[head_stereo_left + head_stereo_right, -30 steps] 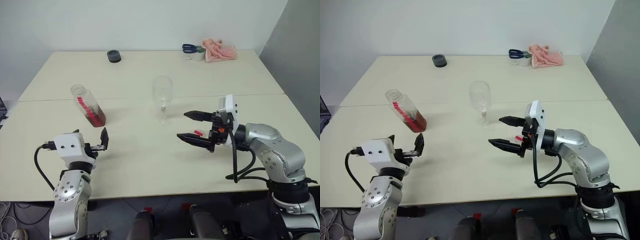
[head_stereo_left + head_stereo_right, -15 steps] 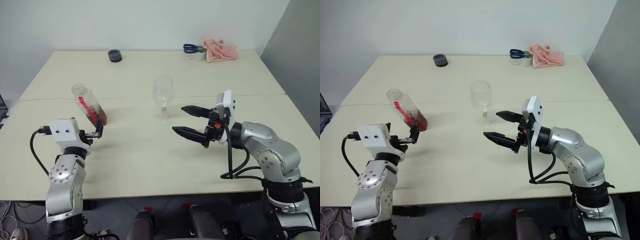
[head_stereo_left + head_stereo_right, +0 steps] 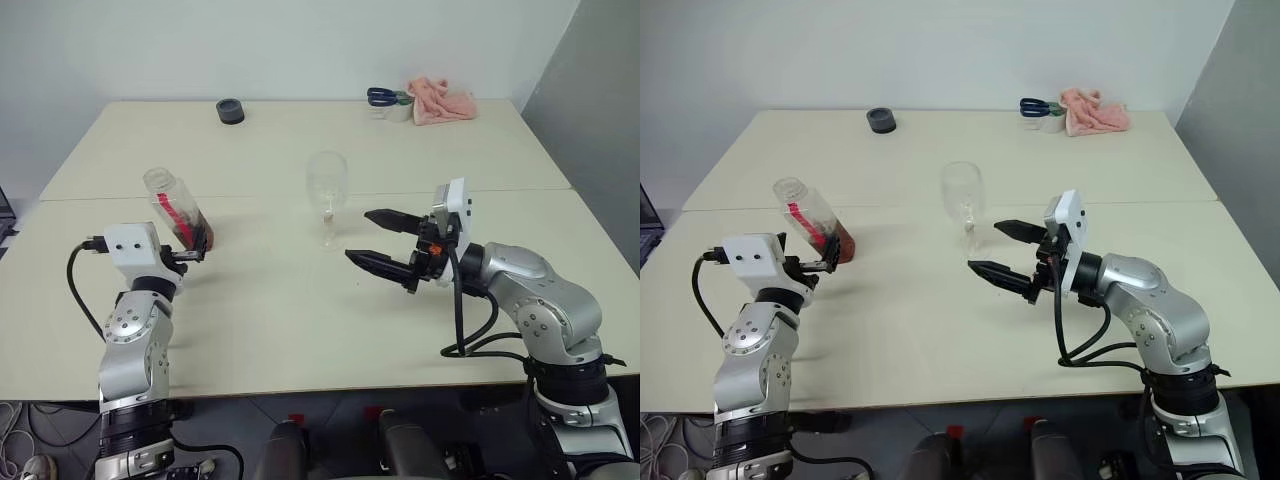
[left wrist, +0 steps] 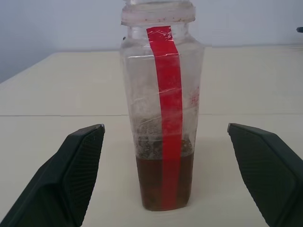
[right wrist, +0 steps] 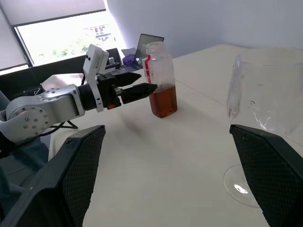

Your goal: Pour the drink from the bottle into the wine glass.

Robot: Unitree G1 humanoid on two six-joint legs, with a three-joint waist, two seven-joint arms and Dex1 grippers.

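Bottle first: the small clear plastic bottle point(image 4: 163, 109) with a squarish body, a red strip down its face and a wide pale neck stands upright on the cream table point(image 3: 300, 320), on the robot's left side, with translucent reddish-brown drink point(image 4: 164, 182) filling only its lowest part. The left gripper point(image 3: 190, 256) sits just in front of it, black fingers point(image 4: 71, 170) spread wide to either side and not touching the plastic. The clear stemmed wine glass point(image 3: 326, 196) stands near the table's middle, well apart from the bottle, and the right gripper point(image 3: 385, 242) hangs just beside its base with jaws wide apart and holding nothing. The main risk, as I judge it, lies in the grasp: the bottle is light and mostly empty, so a finger arriving off-centre could nudge it over or skid it away before the jaws close. A squeeze too hard on thin plastic might buckle the walls. Whether the neck is capped or open is hard to tell here; if capped, tilting pours nothing, and if open, a knock spills the drink onto the table. The glass is top-heavy on a thin stem, so a stray sweep of the right fingers point(image 5: 265, 175) close by could topple it. Pouring from too far off would miss the narrow bowl.
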